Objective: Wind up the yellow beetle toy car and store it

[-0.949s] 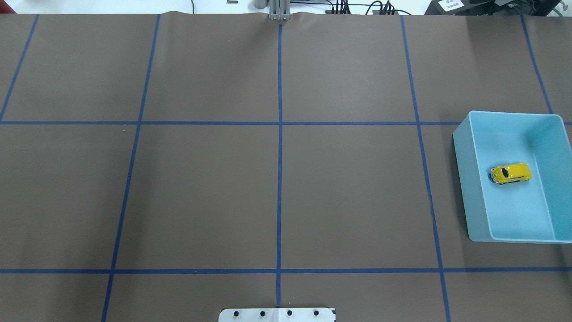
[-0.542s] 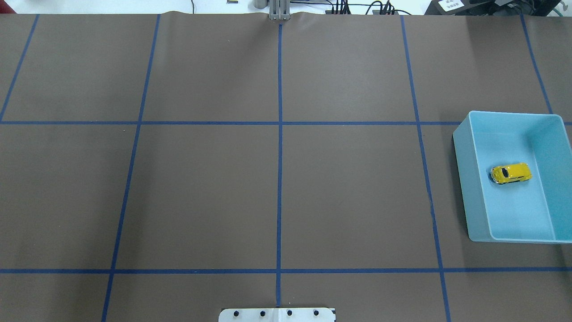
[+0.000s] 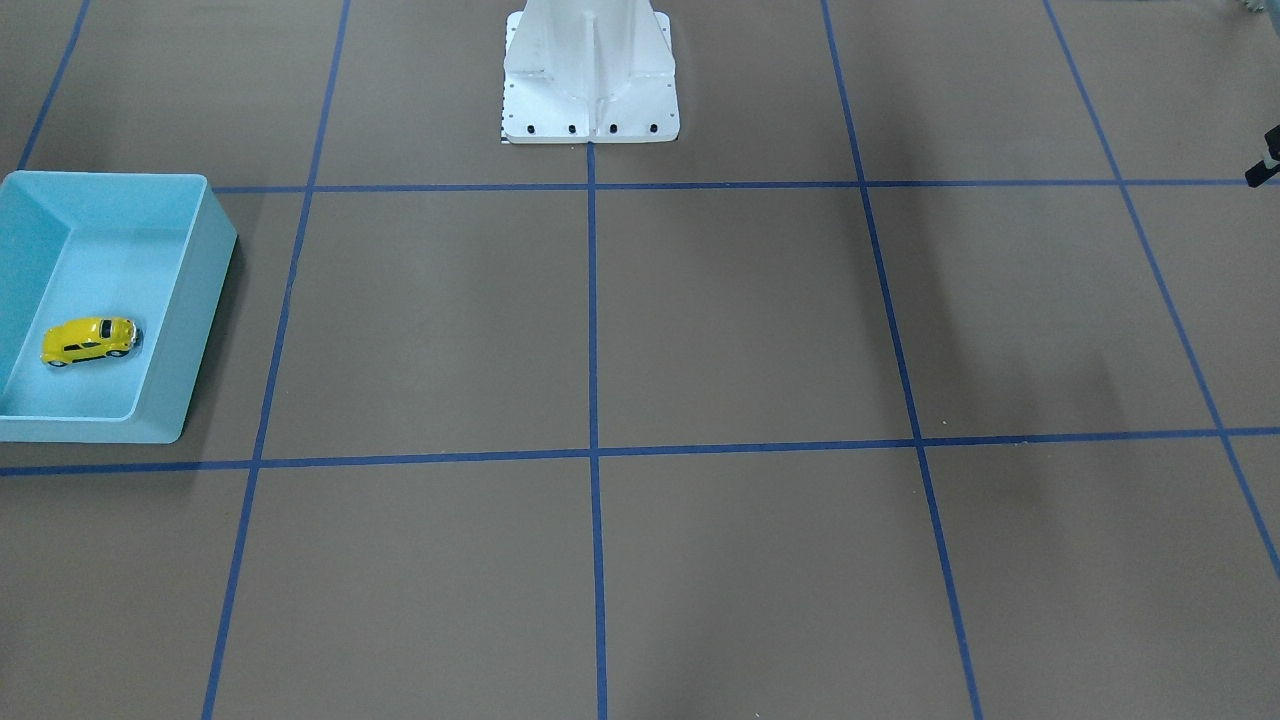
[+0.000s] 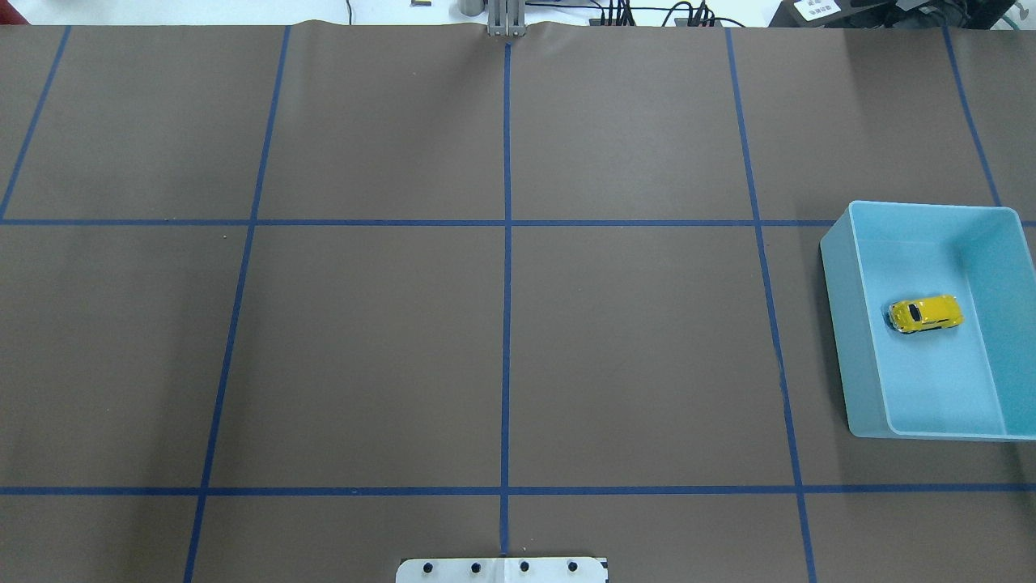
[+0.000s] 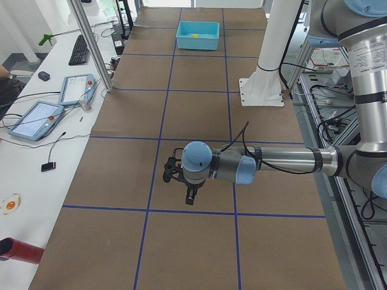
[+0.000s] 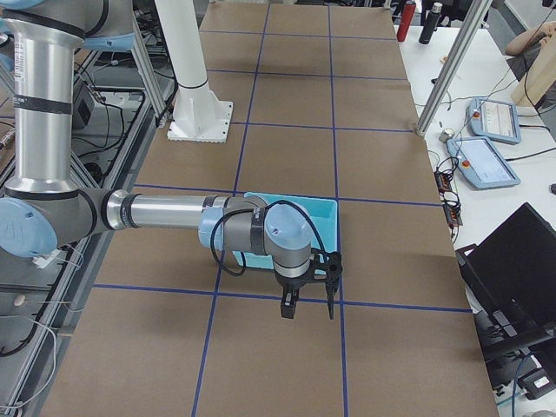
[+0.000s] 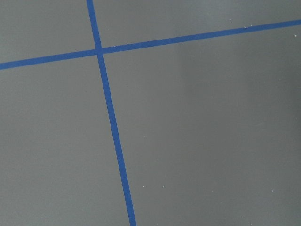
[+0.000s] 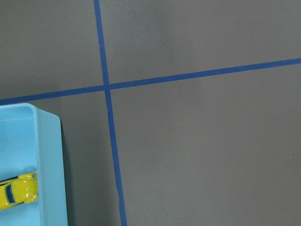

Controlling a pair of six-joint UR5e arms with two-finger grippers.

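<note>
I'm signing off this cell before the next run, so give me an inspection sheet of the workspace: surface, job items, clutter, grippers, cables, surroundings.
Surface: brown paper-covered table with a blue tape grid, flat, no spills seen.
Job's things: small glossy yellow beetle toy car sits on its wheels on the floor of the light blue plastic bin, clear of the walls.
Clutter: nothing seen.
Grippers: left gripper and right gripper both hang above bare table and hold nothing. The side views show that they are open.
Cables: black cables bunch beyond the table's far edge.
Surroundings: white robot pedestal; teach pendants on a white side bench.
</note>
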